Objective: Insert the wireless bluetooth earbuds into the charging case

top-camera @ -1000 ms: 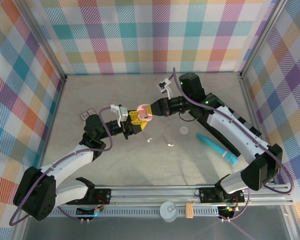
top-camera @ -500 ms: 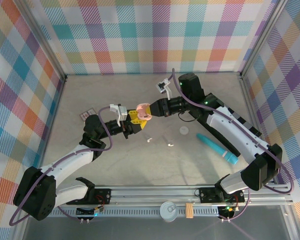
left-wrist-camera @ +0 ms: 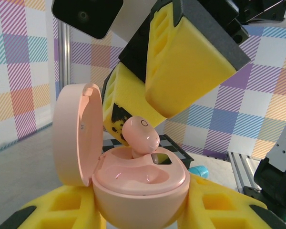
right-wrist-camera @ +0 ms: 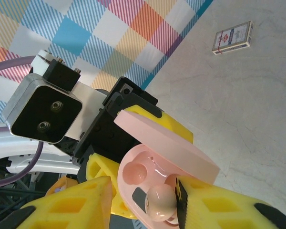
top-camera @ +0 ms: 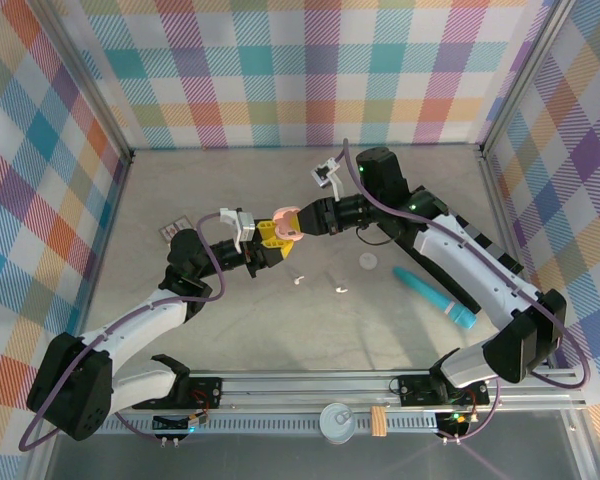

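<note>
The left gripper (left-wrist-camera: 140, 212) is clamped tight round the open pink charging case (left-wrist-camera: 133, 183), lid flipped up. The right gripper (right-wrist-camera: 150, 202), opening, lets go of a pink earbud (left-wrist-camera: 140, 136), with its tip poking into the case's well.

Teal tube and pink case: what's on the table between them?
In the top view, a small round white disc and a tiny white earbud lie on the table between the teal tube and the pink case.

1. The whole table (top-camera: 280, 335) is seen from above and behind, with the arm bases (top-camera: 420, 385) at its near edge.
2. From the left wrist, the pink charging case (left-wrist-camera: 140, 191) is viewed very close, facing the right gripper (left-wrist-camera: 139, 128).
3. From the right wrist, that case, shared by all views, is viewed closely from the opposite side.
</note>
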You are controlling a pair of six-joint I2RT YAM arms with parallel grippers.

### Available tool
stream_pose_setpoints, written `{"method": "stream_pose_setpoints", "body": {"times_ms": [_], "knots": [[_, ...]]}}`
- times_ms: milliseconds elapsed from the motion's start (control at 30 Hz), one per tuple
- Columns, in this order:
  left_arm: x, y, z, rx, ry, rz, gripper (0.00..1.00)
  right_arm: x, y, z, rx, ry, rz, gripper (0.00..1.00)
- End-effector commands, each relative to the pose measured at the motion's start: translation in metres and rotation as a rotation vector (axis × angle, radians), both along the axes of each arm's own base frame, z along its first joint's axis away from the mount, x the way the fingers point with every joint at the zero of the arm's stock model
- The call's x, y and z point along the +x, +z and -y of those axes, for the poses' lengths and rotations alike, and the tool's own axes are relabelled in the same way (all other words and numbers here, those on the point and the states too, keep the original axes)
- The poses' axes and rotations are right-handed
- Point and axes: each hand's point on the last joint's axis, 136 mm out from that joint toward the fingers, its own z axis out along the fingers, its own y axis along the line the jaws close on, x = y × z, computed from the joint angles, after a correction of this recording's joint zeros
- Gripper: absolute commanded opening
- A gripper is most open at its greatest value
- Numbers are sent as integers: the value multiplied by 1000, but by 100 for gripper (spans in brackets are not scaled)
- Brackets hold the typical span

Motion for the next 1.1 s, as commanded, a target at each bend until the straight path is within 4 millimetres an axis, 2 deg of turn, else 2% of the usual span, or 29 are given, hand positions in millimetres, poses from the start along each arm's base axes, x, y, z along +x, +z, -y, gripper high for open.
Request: {"method": "stream_pose_setpoints", "body": {"times_ms": [0, 567, 667, 833, 1067], "knots": [[-6, 31, -2, -48, -20, 103, 25, 0, 7, 5, -16, -21, 36, 42], [-7, 29, -3, -49, -14, 107, 25, 1, 15, 14, -35, -72, 66, 64], [-6, 28, -3, -46, -7, 107, 25, -3, 19, 16, -25, -62, 79, 64], [-5, 28, -4, -42, -4, 109, 25, -9, 25, 14, 4, -33, 74, 55], [-6, 29, -4, -38, -7, 111, 25, -8, 21, 2, 31, 15, -15, 53]]}}
